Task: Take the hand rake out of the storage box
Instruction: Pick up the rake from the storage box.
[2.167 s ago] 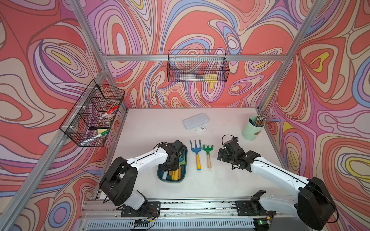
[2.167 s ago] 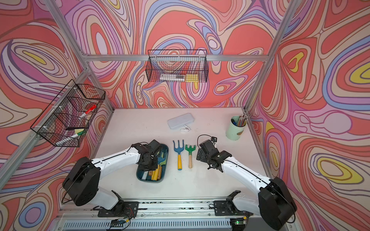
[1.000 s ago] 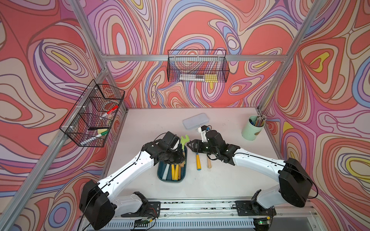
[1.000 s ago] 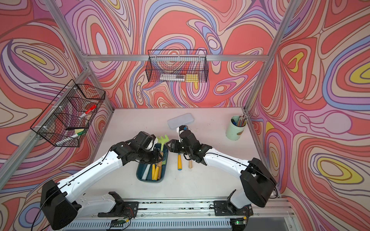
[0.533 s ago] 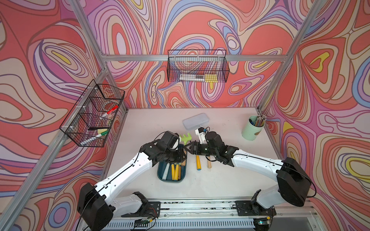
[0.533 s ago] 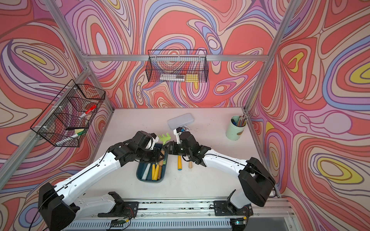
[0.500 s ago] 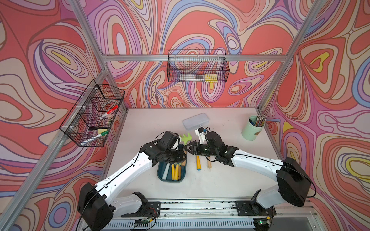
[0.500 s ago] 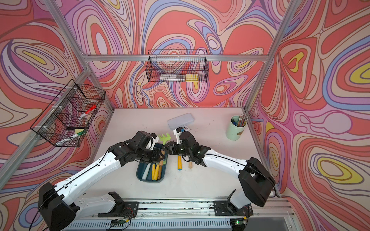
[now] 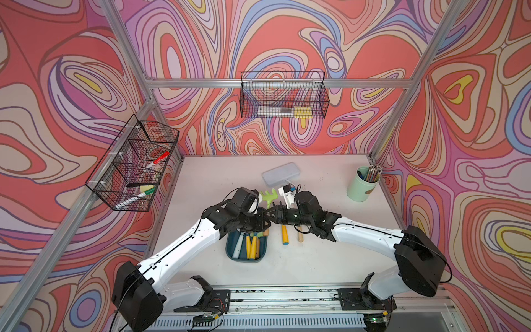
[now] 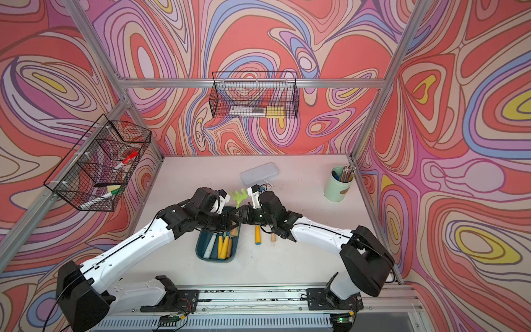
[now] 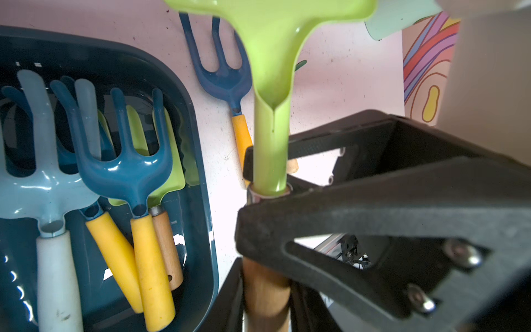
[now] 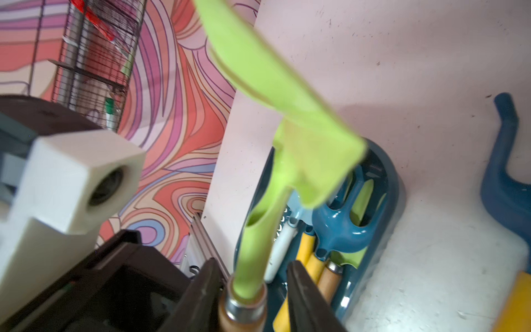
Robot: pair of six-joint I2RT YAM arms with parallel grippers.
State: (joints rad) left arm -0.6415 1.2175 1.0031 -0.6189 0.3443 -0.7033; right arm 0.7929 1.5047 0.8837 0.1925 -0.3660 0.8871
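Lime rake (image 9: 268,197) aloft over box (image 9: 230,250) 12 o'clock end, wooden handle clamped by left gripper (image 11: 263,296). Right gripper (image 12: 247,293) jaws astride ferrule, gap showing. Risk: left releases early, rake drops into box.

On the left arm (image 9: 184,244) and right arm (image 9: 365,232), white shells are being joined by black joints; silver screws (image 11: 462,254) are being shown.

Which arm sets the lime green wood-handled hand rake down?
Likely right: right gripper straddles the hand rake at its ferrule, beside the dark teal plastic tub; left gripper, holding it, overlaps the tub.
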